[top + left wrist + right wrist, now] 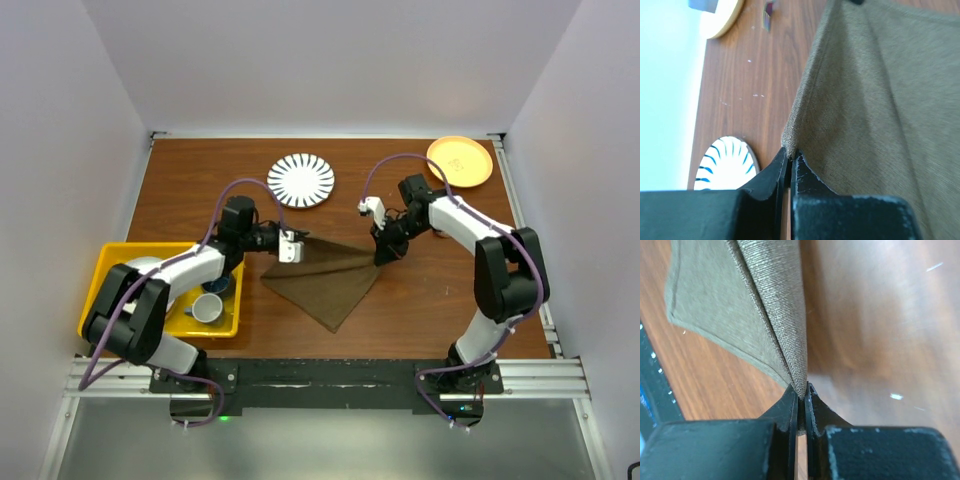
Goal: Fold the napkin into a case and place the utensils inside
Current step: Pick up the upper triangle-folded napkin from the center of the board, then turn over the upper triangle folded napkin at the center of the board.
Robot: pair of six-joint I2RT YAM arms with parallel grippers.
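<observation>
Two corners of the napkin [325,275] were pinched: the left gripper [789,156] had its jaws closed tight on one corner, and the right gripper [802,392] was clamped just as tightly on a neighbouring one. The cloth was stretched between them over the middle of the table [200,170], its loose corner pointing toward the near edge. A striped plate [301,180] lay just behind it. An orange plate [460,161] sat far right, and a yellow bin [100,290] holding a mug [208,308] stood at the left.
</observation>
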